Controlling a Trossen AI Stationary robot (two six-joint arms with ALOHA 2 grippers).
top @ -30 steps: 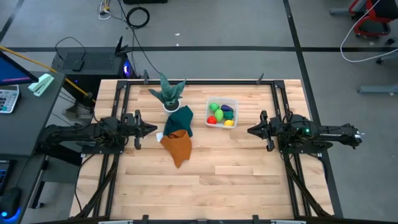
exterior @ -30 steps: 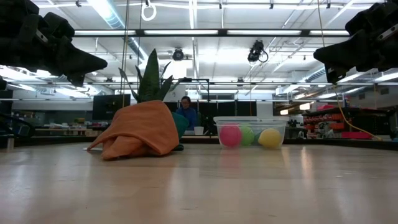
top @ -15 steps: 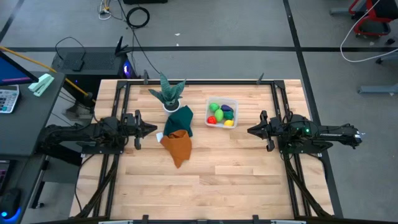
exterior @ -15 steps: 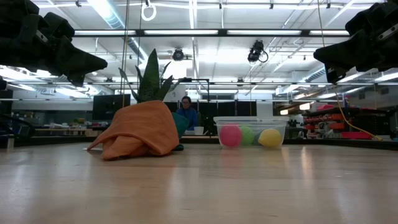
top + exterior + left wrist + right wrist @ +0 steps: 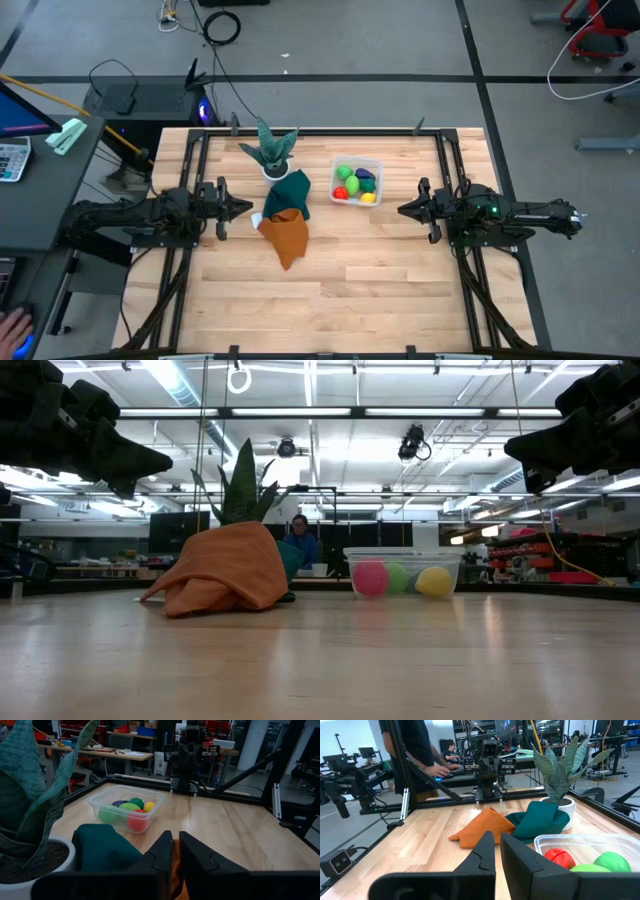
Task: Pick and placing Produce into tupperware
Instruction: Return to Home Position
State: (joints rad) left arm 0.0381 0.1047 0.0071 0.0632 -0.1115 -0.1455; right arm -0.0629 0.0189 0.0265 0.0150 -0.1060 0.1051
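Observation:
The clear tupperware [image 5: 357,181] sits on the table's far half, right of centre, with the produce inside: light green, dark green, red, yellow and purple pieces [image 5: 352,184]. The low view shows pink, green and yellow pieces behind its wall [image 5: 402,574], and the left wrist view shows them too [image 5: 127,810]. My left gripper [image 5: 246,209] hovers above the table's left side, shut and empty. My right gripper [image 5: 402,210] hovers above the right side, also shut and empty. Both point toward the table's middle.
A teal cloth [image 5: 290,190] and an orange cloth [image 5: 286,234] lie heaped left of the box. A teal spiky plant in a white pot [image 5: 273,152] stands at the far edge. A person [image 5: 412,750] stands beyond the table's left side. Bare wood fills the near half.

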